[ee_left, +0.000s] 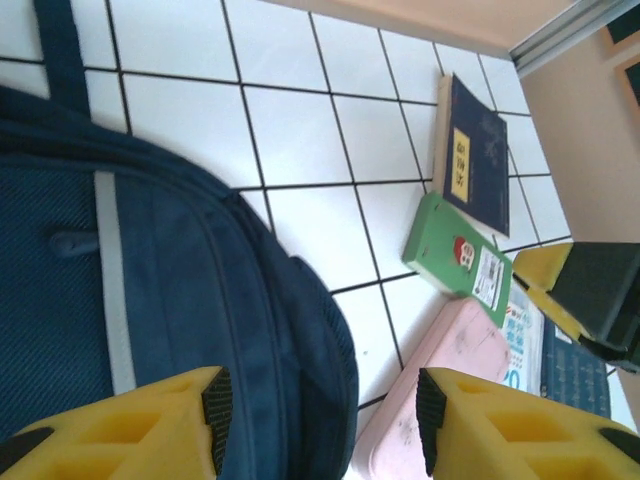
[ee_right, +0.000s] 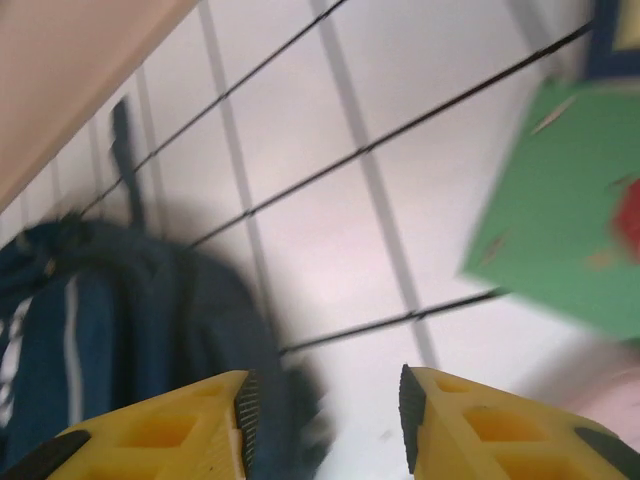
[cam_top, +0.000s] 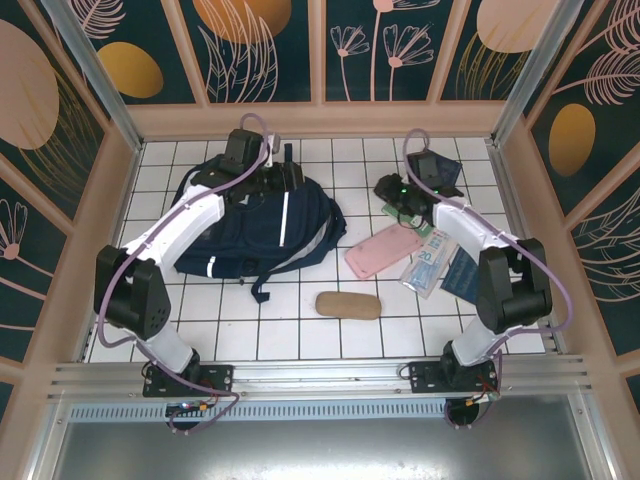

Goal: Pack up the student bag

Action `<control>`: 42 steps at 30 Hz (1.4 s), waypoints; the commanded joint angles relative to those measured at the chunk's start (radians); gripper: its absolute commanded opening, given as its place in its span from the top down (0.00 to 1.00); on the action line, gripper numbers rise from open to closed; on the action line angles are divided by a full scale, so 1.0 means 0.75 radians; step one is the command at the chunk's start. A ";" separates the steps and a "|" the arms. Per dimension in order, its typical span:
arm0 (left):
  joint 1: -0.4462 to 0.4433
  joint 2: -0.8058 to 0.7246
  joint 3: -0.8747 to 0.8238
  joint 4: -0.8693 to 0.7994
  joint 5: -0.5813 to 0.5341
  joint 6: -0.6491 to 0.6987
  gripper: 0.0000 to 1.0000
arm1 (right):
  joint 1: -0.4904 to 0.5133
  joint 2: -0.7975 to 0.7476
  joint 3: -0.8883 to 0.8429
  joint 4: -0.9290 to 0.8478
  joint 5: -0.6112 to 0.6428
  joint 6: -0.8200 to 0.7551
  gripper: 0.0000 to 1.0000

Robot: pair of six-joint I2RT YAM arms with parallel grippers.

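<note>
Left fingers (ee_left: 130,425) hang parted and empty over the student bag (cam_top: 255,235) (right fingers (ee_right: 500,425) parted too, empty).

The left arm (cam_top: 180,225) and right arm (cam_top: 468,232): white shells, chunky black joints, a lilac cable (cam_top: 564,295) along each; blocky yellow fingers (ee_left: 110,435) with black pads (ee_left: 217,405).

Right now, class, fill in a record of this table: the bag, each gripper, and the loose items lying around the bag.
bag: navy student bag, lying flat on the white tiled table
left gripper: open, over the bag's edge, holding nothing
right gripper: open, over bare tiles beside the green book
right of bag: pink case, green book, navy book with yellow label, blue-white packet
in front of bag: brown pouch
</note>
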 commanded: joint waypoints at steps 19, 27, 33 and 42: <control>-0.079 0.388 0.267 0.141 0.049 -0.173 0.48 | -0.317 1.050 1.092 -0.490 0.056 -0.089 0.73; -0.079 0.434 0.281 0.134 0.051 -0.173 0.47 | -0.163 1.006 0.943 -0.477 -0.055 -0.095 0.73; -0.079 0.506 0.330 0.166 0.088 -0.212 0.47 | -0.024 0.943 0.806 -0.433 -0.118 -0.091 0.73; -0.107 0.685 0.460 0.199 0.112 -0.290 0.47 | 0.047 0.818 0.796 -0.403 -0.143 -0.095 0.68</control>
